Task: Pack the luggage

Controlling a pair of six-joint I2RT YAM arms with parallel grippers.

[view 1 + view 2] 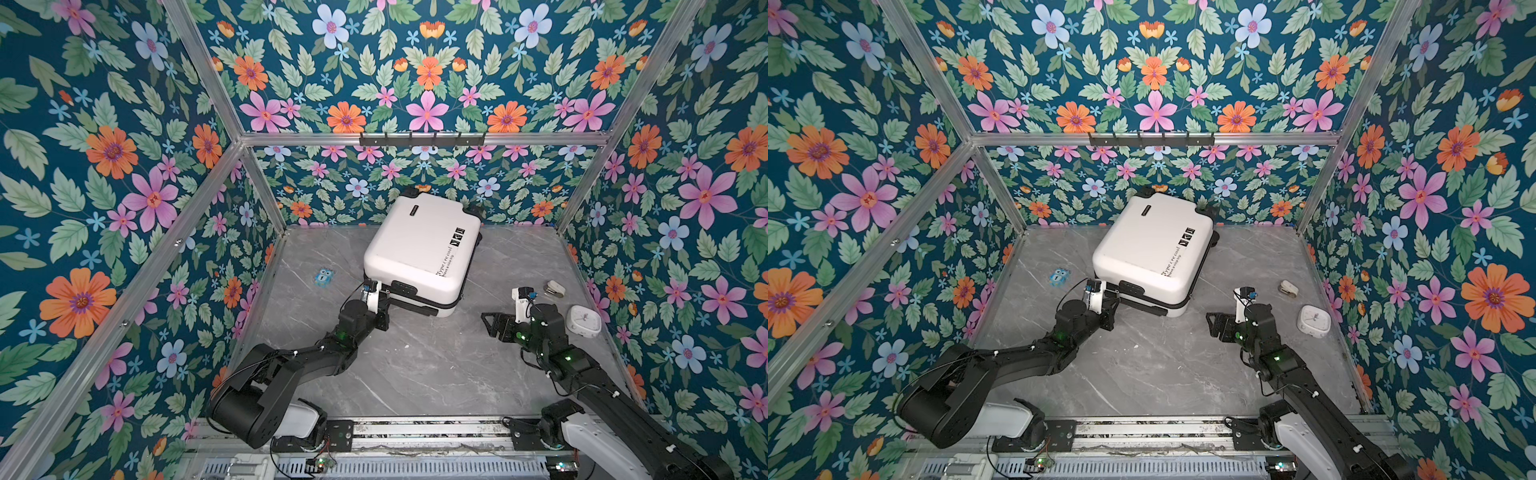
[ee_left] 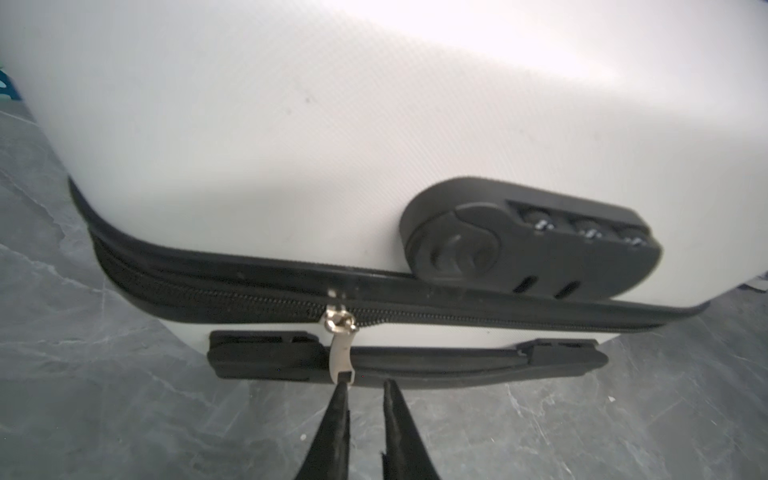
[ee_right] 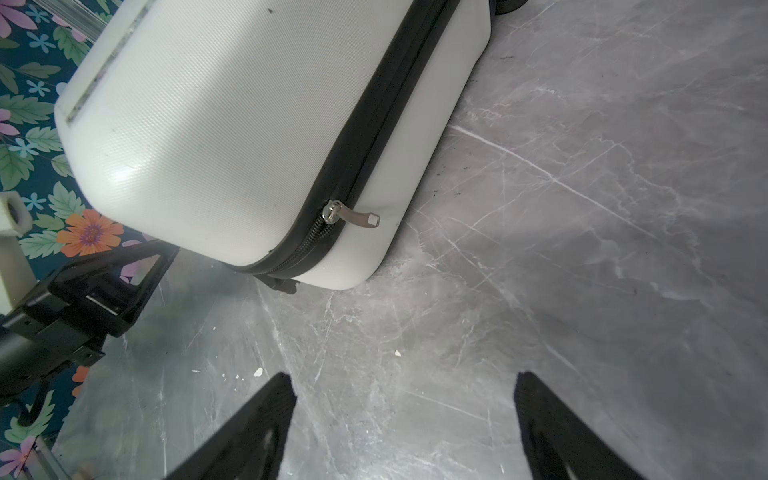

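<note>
The luggage (image 1: 419, 249) (image 1: 1150, 245) is a white hard-shell suitcase lying closed and flat at the back middle of the grey table. My left gripper (image 1: 386, 298) (image 1: 1111, 297) is at its near side, below the black combination lock (image 2: 532, 245). In the left wrist view its jaws (image 2: 365, 384) stand a narrow gap apart with nothing between them. One fingertip (image 2: 341, 388) touches the end of the silver zipper pull (image 2: 343, 357), which hangs over the black side handle (image 2: 415, 361). My right gripper (image 1: 490, 324) (image 3: 405, 378) hangs wide open and empty over bare table, right of the suitcase. A second zipper pull (image 3: 357, 218) shows at the corner.
A small blue owl figure (image 1: 324, 277) lies left of the suitcase. A white alarm clock (image 1: 585, 320) and a small white and grey stapler-like object (image 1: 555, 288) sit by the right wall. Flowered walls enclose three sides, and a black hook rail (image 1: 422, 139) is on the back wall.
</note>
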